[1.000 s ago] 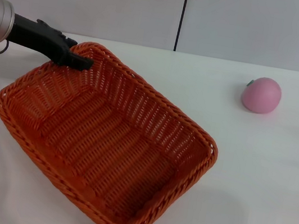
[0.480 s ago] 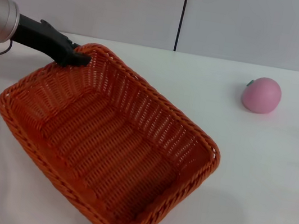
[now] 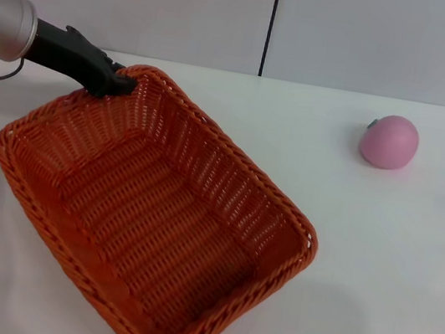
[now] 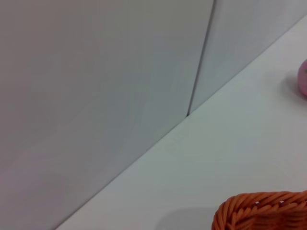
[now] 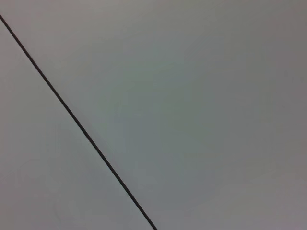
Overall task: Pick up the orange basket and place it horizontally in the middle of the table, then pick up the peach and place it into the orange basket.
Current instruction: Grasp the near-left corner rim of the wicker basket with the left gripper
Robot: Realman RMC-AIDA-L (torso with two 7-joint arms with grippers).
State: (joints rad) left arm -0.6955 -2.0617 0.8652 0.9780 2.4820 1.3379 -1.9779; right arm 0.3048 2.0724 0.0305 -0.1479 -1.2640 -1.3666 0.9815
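Observation:
The orange basket (image 3: 147,214) lies diagonally across the white table (image 3: 392,270), its long axis running from far left to near right. My left gripper (image 3: 120,83) is shut on the braided rim at the basket's far left corner. A piece of that rim (image 4: 261,211) shows in the left wrist view. The peach (image 3: 389,142) rests on the table at the far right, well apart from the basket; its edge (image 4: 303,79) shows in the left wrist view. My right gripper is out of view.
A pale wall (image 3: 378,39) with a dark vertical seam (image 3: 270,24) rises behind the table's far edge. Bare tabletop lies between basket and peach and along the right side. The right wrist view holds only a plain grey surface with a dark line (image 5: 76,120).
The basket has turned slightly and shifted with the left gripper on its far corner; its near right corner has moved a little toward the front. The peach has stayed put.

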